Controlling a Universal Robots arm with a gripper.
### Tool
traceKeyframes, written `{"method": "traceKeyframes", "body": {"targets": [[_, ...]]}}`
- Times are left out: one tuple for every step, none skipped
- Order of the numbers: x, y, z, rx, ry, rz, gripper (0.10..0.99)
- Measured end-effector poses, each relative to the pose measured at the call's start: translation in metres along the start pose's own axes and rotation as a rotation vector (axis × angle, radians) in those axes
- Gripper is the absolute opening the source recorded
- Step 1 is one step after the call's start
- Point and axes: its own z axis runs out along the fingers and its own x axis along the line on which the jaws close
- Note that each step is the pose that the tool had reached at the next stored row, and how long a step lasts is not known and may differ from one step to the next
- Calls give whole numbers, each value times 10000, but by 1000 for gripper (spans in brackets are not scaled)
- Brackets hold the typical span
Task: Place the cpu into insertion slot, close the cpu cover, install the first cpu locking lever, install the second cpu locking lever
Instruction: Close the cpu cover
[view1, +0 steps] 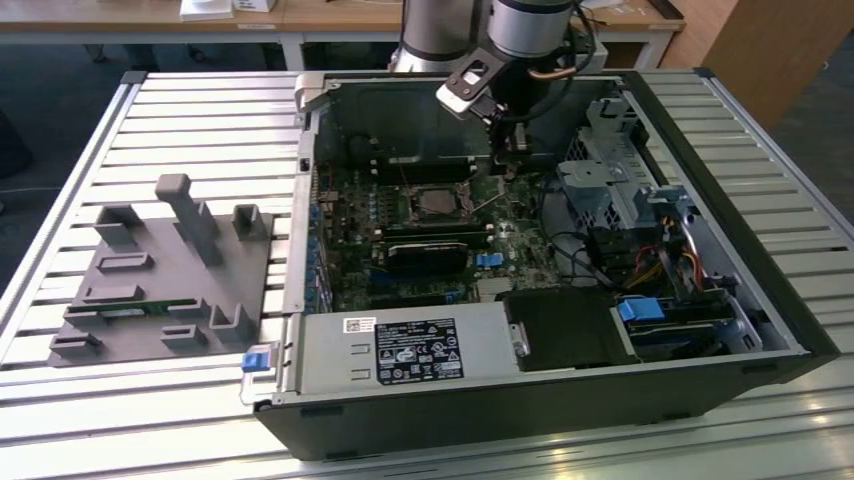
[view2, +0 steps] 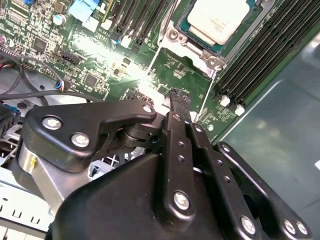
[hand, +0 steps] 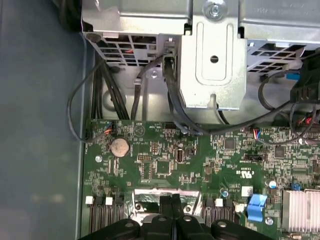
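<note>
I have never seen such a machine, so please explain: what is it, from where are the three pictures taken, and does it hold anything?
The machine is a grey robot arm reaching into an open black computer case that lies on a slatted metal table beside a grey holder block. The exterior view looks from outside; both wrist views come from cameras riding on the arm. Its black two-fingered end effector is shut, holding nothing visible, over the green motherboard. The small silver-grey square cpu sits in its socket nearby.

Exterior view high, looking down into computer case (view1: 534, 415), both wrist views close over motherboard (hand: 210, 155) (view2: 180, 70)
</note>
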Motion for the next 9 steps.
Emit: {"method": "traceKeyframes", "body": {"targets": [[0, 4, 0, 0, 0, 0, 110], [0, 10, 1, 0, 1, 0, 110], [0, 14, 1, 1, 1, 0, 110], [0, 19, 1, 0, 1, 0, 110], [-1, 24, 2, 0, 1, 0, 110], [-1, 29, 2, 0, 1, -1, 110], [-1, 34, 2, 1, 0, 0, 110], [-1, 40, 2, 1, 1, 0, 110], [-1, 48, 3, 1, 1, 0, 110]]}}
